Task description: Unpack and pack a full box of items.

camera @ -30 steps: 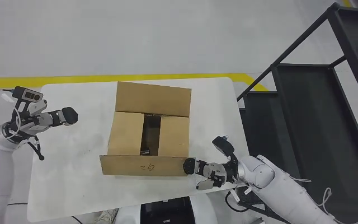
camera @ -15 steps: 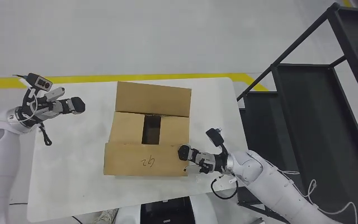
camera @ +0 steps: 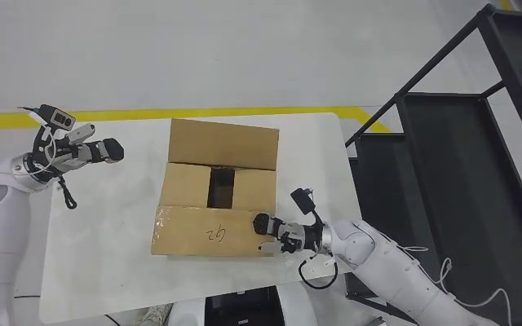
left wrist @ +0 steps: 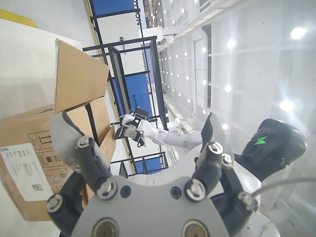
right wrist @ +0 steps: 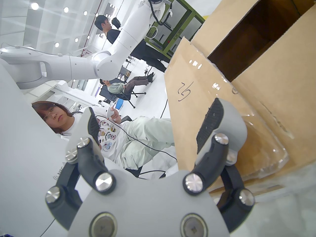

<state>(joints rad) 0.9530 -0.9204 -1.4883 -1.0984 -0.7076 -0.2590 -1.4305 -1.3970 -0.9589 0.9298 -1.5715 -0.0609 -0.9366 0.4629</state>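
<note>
While the tabletop (camera: 106, 236) carried the box (camera: 183, 186) at its middle, unbraced, a push at one end risked slewing it. Its near flap (camera: 214, 234) stood half folded over, the right gripper (camera: 263, 226) spread open and empty against the flap's right end; a slip there would likely let it drop open. The left gripper (camera: 110, 150), also wide and empty, hovered well apart.

White table (camera: 98, 244), yellow floor line (camera: 245, 112), black shelf rack
</note>
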